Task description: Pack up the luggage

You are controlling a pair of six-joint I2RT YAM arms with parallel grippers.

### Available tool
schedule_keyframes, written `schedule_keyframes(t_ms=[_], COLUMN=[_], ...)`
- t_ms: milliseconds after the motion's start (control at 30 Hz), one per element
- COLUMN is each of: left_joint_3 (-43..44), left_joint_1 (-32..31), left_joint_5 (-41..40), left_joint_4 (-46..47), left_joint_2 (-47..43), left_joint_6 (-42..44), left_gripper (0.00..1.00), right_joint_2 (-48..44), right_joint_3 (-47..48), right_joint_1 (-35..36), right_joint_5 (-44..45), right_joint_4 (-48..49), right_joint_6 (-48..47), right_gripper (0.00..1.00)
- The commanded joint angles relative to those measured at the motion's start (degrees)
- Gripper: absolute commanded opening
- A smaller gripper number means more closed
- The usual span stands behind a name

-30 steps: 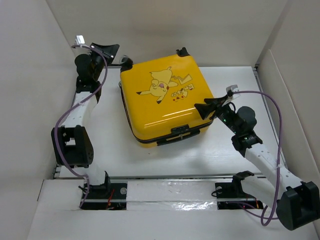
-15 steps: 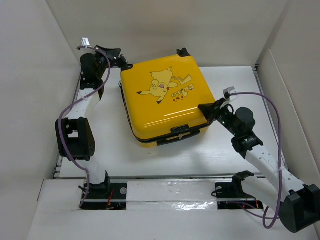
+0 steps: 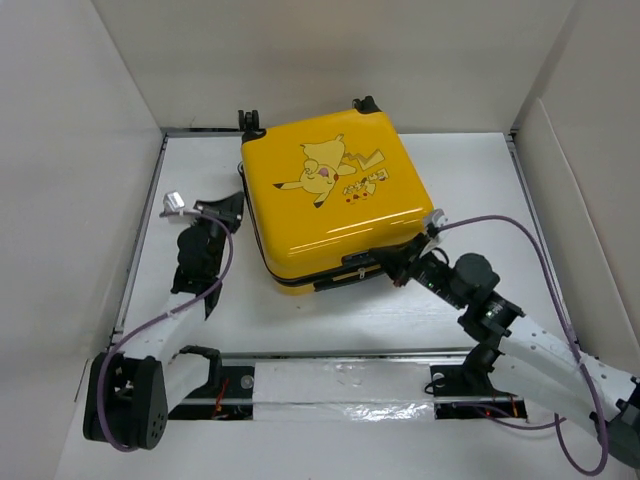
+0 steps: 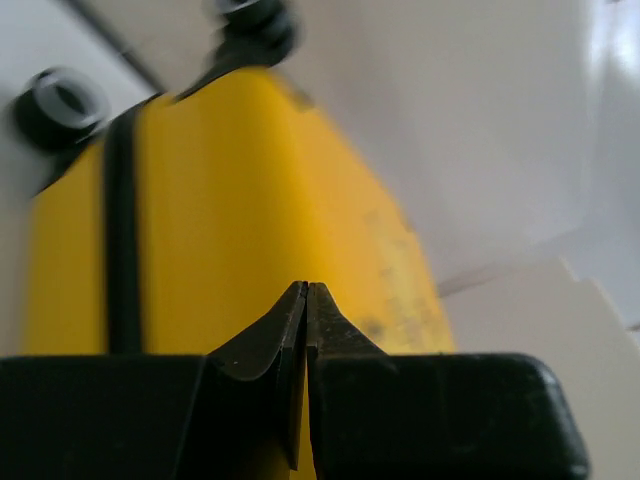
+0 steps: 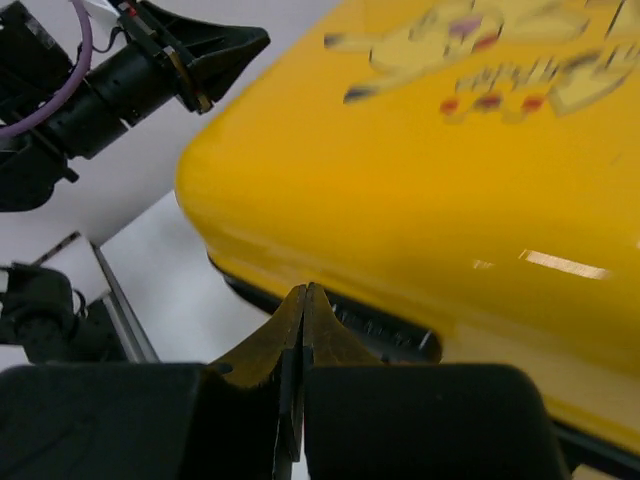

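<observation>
Luggage (image 3: 335, 200) lies closed, print up, at the far middle of the table (image 3: 470, 170), left gripper (image 3: 232, 207) pressed together just beside its left side, right gripper (image 3: 388, 262) pressed together at its near edge.

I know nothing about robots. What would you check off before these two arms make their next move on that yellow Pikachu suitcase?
1. Pikachu suitcase closed and lying flat on the table: ok.
2. Left gripper shut and empty, beside the suitcase's left side: ok.
3. Right gripper shut and empty, at the near edge by the black handle: ok.
4. Whether either gripper touches the shell: cannot tell.
5. Grippers apart from each other, on adjacent sides of the suitcase: ok.
</observation>
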Motion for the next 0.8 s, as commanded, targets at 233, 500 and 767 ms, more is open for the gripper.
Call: schedule_keyframes(t_ms=[233, 500, 767], left_joint_3=[-16.50, -21.08, -13.88], left_joint_1=[-0.30, -1.00, -19.90], left_joint_5=[2.31, 14.62, -2.24], left_joint_4=[-10.79, -3.41, -7.81], left_joint_2=[-17.45, -8.06, -0.41], left_joint_6=[6.93, 11.41, 17.84], left_gripper=[0.00, 0.00, 0.00], right_joint_2=[5.41, 13.93, 19.38], right_joint_3=[-15.19, -12.12, -10.28], right_joint_1=[9.57, 9.57, 8.43], right_joint_5=[12.79, 12.69, 14.73], right_joint_4=[15.47, 18.73, 22.51], right_joint_6=[8.34, 4.65, 5.18], right_gripper=[0.45, 0.61, 0.59])
